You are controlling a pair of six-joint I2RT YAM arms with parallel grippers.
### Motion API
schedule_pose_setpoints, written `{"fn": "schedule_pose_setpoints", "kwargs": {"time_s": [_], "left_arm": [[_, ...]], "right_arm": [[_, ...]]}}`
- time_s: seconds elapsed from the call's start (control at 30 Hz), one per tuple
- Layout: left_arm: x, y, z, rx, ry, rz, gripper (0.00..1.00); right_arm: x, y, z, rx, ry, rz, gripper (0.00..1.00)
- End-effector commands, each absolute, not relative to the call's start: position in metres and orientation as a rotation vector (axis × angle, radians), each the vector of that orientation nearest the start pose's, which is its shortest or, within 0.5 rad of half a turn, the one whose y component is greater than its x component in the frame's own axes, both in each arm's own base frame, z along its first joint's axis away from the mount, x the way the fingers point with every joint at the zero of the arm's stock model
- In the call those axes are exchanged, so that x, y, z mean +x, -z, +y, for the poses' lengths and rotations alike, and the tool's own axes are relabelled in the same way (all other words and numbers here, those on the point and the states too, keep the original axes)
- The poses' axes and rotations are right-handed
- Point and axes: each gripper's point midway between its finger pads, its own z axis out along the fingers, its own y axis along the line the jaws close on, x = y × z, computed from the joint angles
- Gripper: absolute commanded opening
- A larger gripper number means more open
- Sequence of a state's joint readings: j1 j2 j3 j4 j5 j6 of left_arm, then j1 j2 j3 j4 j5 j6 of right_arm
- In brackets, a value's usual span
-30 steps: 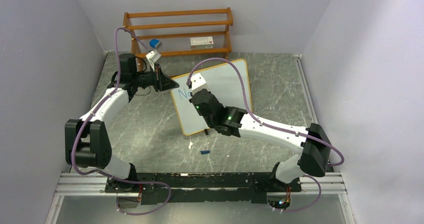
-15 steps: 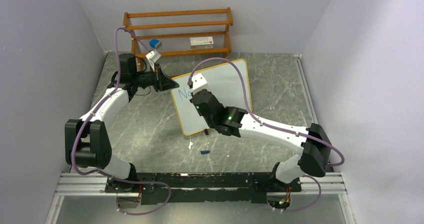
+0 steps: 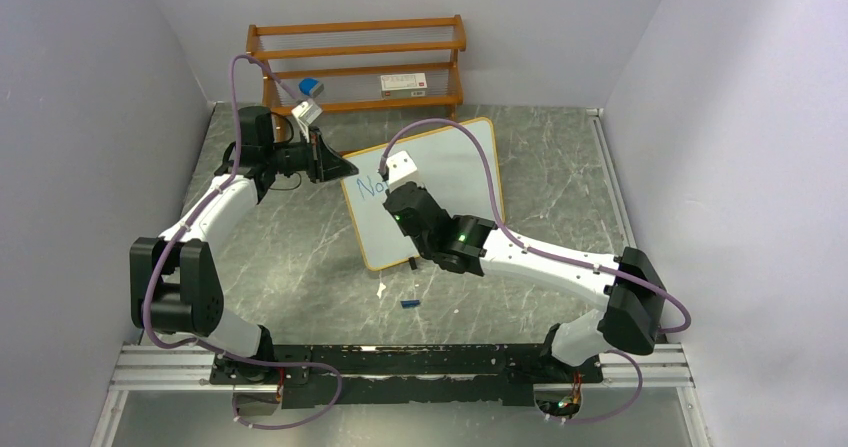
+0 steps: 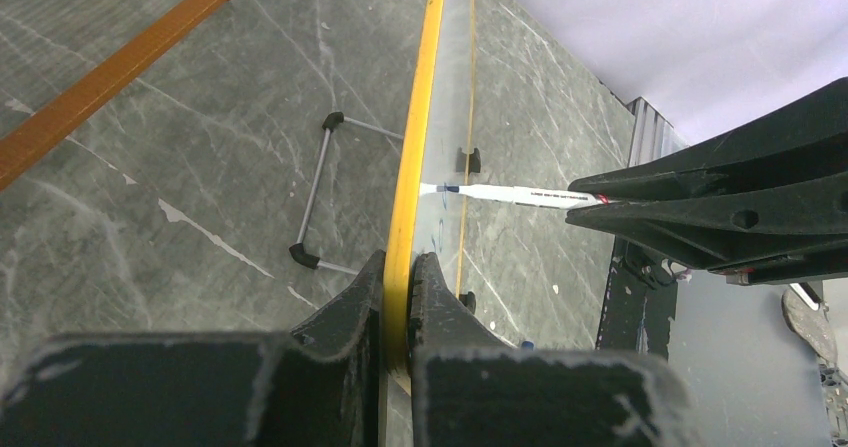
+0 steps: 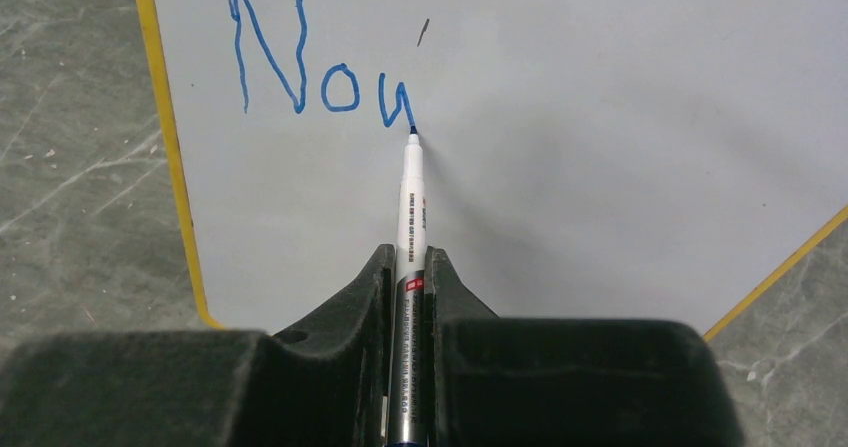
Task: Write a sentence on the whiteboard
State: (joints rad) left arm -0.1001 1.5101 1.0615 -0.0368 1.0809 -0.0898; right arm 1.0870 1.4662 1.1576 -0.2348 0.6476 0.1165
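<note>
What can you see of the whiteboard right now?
The whiteboard is a white rectangle with rounded corners and a thin yellow-orange frame, standing propped on the table on a wire leg. The left gripper pinches its side edge. Blue lettering, "No" plus a part-made letter, sits upper left, where the tip of the marker in the right gripper touches it.

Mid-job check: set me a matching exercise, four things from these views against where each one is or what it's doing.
Things:
1. left gripper
2. marker
3. blue lettering
4. wooden shelf rack

Places or states:
a. at the table's far end, by the back wall
b. shut on the whiteboard frame
c. on the board, near its left edge
d. held by the right gripper, tip on the board

Pairs: 1-b, 2-d, 3-c, 4-a
</note>
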Motion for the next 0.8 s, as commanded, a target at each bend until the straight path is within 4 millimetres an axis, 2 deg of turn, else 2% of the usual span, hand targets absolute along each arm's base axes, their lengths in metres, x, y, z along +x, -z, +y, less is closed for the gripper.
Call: {"fn": "schedule_pose_setpoints", "kwargs": {"time_s": [0.0,0.77], "left_arm": [[0.348,-0.161,-0.191,0.708,1.1,1.997,0.05],[0.348,-0.16,-0.192,0.713,1.106,1.998,0.05]], "right_arm": [[0.285,-0.208,0.302,-0.556,-0.049,1.925,0.0],[0.3,-0.236,0.309,-0.515,-0.077,1.848,0.0]]}}
